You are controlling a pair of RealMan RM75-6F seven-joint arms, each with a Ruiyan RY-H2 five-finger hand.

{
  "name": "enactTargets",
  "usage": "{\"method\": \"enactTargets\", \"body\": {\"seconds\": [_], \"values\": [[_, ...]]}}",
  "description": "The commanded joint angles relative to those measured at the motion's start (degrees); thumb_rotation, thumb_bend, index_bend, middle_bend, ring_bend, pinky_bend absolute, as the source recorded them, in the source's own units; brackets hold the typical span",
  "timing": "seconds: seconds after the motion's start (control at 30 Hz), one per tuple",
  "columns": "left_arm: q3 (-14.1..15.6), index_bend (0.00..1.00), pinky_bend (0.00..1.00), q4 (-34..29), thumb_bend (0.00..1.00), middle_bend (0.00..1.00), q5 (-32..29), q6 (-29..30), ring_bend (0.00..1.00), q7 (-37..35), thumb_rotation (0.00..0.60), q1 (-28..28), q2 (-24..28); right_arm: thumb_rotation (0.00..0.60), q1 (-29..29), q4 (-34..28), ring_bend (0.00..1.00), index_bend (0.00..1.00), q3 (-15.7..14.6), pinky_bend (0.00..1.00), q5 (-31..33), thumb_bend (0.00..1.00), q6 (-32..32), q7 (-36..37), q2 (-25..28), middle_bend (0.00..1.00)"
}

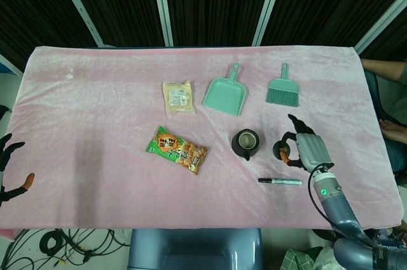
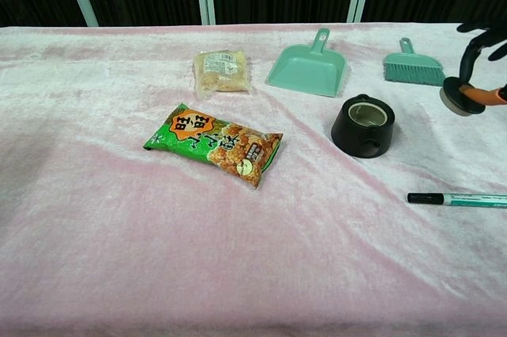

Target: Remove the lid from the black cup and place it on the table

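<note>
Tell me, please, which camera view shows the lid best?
The chest view: the lid shows side-on, clear of the table, pinched by the right hand. In the head view it is a small dark disc partly covered by that hand.

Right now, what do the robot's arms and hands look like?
The right hand has a grey metallic back, black fingers and an orange thumb tip. Its arm is smooth silver-grey with a green indicator light and a thin black cable along the wrist. The left hand, at the frame edge, shows black fingers, one with an orange tip.
</note>
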Motion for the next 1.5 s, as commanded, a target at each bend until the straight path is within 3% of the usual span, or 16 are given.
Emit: {"method": "enactTargets", "body": {"seconds": [0.03,0.27,0.7,0.87,1.07,1.13,1.4,1.5], "values": [[0.0,0.19,0.05,0.0,0.34,0.02,0.0,0.0,0.00,0.1,0.600,0.0,0.0,0.600,-1.7,1.6,0.06,0.57,-2.0,0.14,-2.0,0.31,0.8,0.6,-0.6,0.00],[0.0,0.19,0.05,0.0,0.34,0.02,0.0,0.0,0.00,0.0,0.600,0.0,0.0,0.600,-2.9,9.1,0.06,0.57,-4.6,0.14,-3.3,0.31,1.0,-1.6,-5.7,0.00],[0.0,0.19,0.05,0.1,0.34,0.02,0.0,-0.1,0.00,-0.1,0.600,0.0,0.1,0.600,-2.1,16.0,0.06,0.55,-4.6,0.14,-0.9,0.31,-1.7,-5.0,-10.2,0.00],[0.0,0.19,0.05,0.1,0.34,0.02,0.0,-0.1,0.00,0.0,0.600,0.0,0.1,0.600,-1.9,15.5,0.06,0.40,-4.5,0.14,0.3,0.28,-3.0,-5.4,-9.9,0.00],[0.0,0.19,0.05,0.1,0.34,0.02,0.0,0.0,0.00,0.1,0.600,0.0,0.0,0.600,-1.7,14.1,0.05,0.09,-4.3,0.14,0.8,0.20,-3.4,-6.9,-8.9,0.00],[0.0,0.19,0.05,0.1,0.34,0.02,0.0,-0.1,0.00,0.1,0.600,0.0,0.0,0.600,-1.7,13.2,0.05,0.03,-4.0,0.14,1.0,0.19,-3.3,-6.8,-8.5,0.00],[0.0,0.19,0.05,0.1,0.34,0.02,0.0,0.1,0.00,-0.1,0.600,0.0,0.0,0.600,-3.7,8.0,0.06,0.02,-1.1,0.14,-1.8,0.18,2.4,-3.5,-3.8,0.00],[0.0,0.19,0.05,0.2,0.34,0.02,0.0,0.0,0.00,0.0,0.600,0.0,0.0,0.600,-6.0,4.7,0.06,0.01,-2.1,0.14,-5.1,0.18,5.4,-2.4,0.5,0.00]]}}
